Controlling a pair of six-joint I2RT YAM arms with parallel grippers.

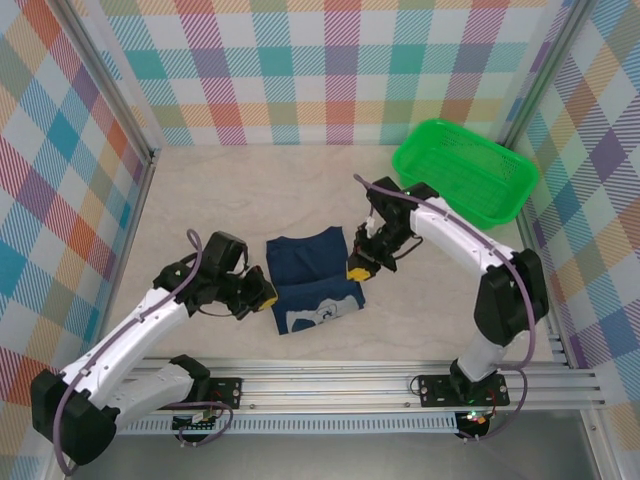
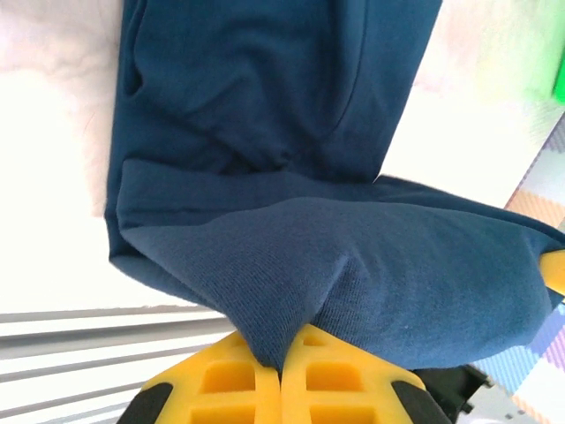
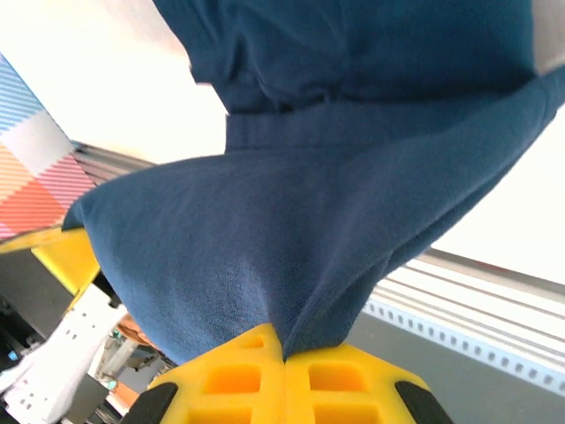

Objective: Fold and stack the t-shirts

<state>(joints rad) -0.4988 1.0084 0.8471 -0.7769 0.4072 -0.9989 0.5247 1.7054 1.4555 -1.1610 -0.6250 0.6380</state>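
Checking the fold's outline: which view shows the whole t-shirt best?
Top external: the whole t-shirt shows there, white print near its front edge, the left gripper and right gripper shut on its sides. The wrist views show close-up navy cloth pinched in yellow fingers.

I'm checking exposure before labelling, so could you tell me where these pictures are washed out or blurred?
Top view: evenly lit and sharp throughout. Left wrist view: the table is blown out to white, the t-shirt shows crisp weave, and the green basket is a blur in the corner. Right wrist view: the table is washed out too, and the lower-left background is soft.
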